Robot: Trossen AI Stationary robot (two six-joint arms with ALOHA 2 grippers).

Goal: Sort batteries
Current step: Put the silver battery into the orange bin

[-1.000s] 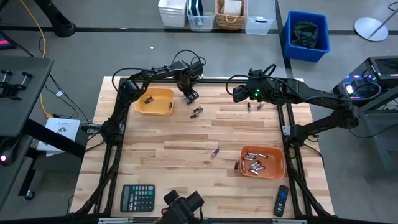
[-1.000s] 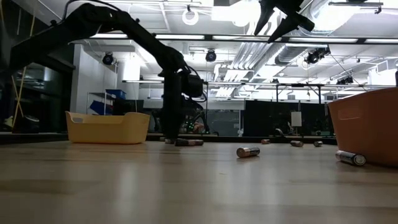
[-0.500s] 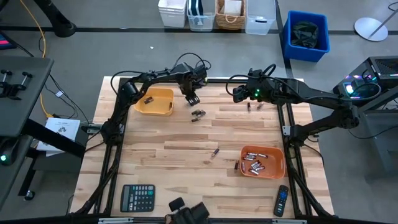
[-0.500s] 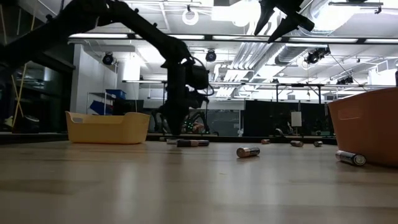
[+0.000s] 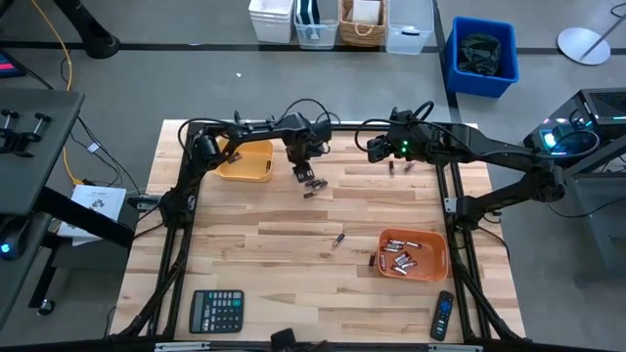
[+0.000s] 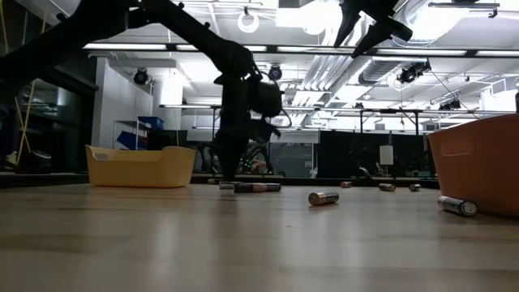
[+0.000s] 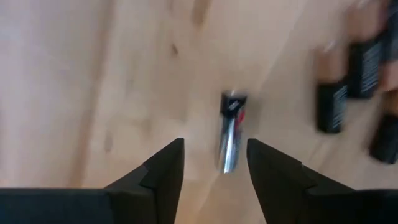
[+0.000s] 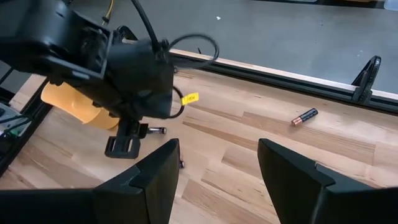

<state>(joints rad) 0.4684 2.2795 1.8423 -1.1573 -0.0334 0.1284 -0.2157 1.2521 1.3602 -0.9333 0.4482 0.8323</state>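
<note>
My left gripper (image 7: 214,163) (image 5: 304,175) points straight down, open, low over a cluster of loose batteries (image 5: 312,185) lying on the wooden table. A silvery battery (image 7: 230,134) lies on its side just past the gap between the fingers, untouched; dark batteries (image 7: 331,106) lie beside it. The yellow bin (image 5: 245,161) at far left holds one battery (image 5: 233,156). The orange bin (image 5: 413,254) at near right holds several. My right gripper (image 8: 217,168) (image 5: 376,147) hangs open high over the far side.
Single batteries lie at mid-table (image 5: 337,240), beside the orange bin (image 5: 372,260) and near the far edge (image 5: 392,167). A black calculator (image 5: 216,311) and a remote control (image 5: 443,315) sit at the near edge. Bare wood spans the table's middle.
My left gripper has swung away from the yellow bin toward the table's near edge and a little to the right, staying low, and now stands over the cluster of loose batteries. My right arm has kept still.
</note>
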